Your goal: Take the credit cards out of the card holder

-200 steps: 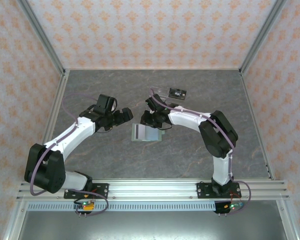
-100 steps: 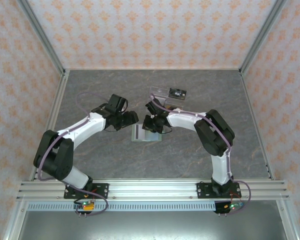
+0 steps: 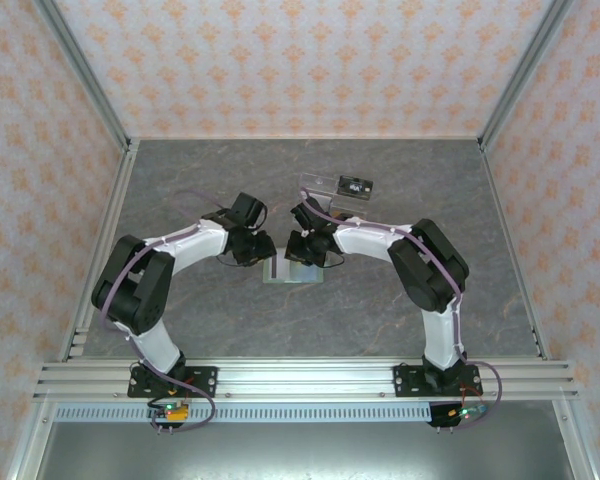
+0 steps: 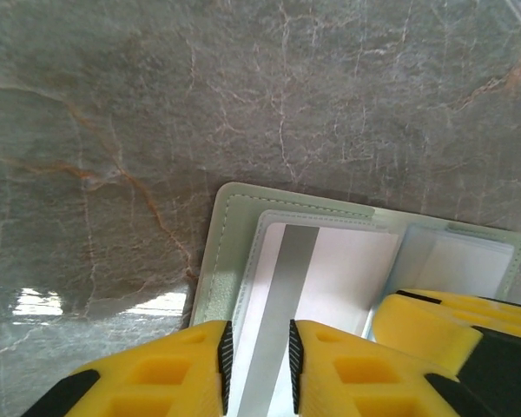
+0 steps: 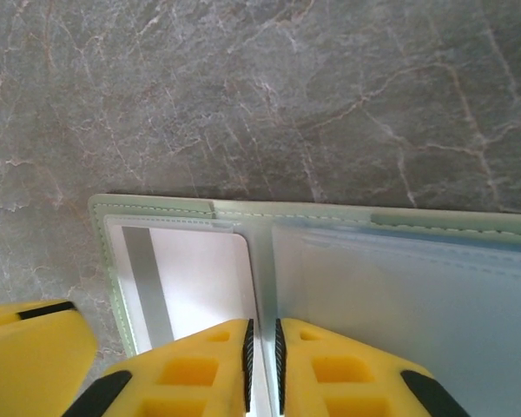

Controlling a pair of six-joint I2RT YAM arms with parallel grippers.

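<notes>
Top external view: the small pale sage-green folding card holder [image 3: 290, 274] is seen near the middle of the grey marbled tabletop [image 3: 180, 190], slightly nearer its near edge than its far edge. It is laid open and flat with its blue-grey inner faces turned up. From the left wrist camera a white credit card with a grey stripe [image 4: 339, 269] is seen seated in one pocket, with none of it drawn out; whether further cards sit in the other pockets cannot be told. The yellow-fingered left gripper [image 4: 257, 343] is held over that card's far part, its fingers set a narrow gap apart, with the stripe showing between them and nothing gripped. The right gripper [image 5: 262, 352] is set over the holder's centre fold, its fingers pressed all but together; whether anything is nipped in the thin slit cannot be told. The step in hand is judged to be the first extraction, with the holder apparently pinned at the fold while the card is addressed. For the next move, the card's free edge would need to be caught or dragged towards the pocket's mouth while the soft holder is kept from sliding or folding shut. Well apart, near the far edge, a clear acrylic stand [image 3: 325, 187] is seen, with a small dark item [image 3: 356, 186] just beside it.
</notes>
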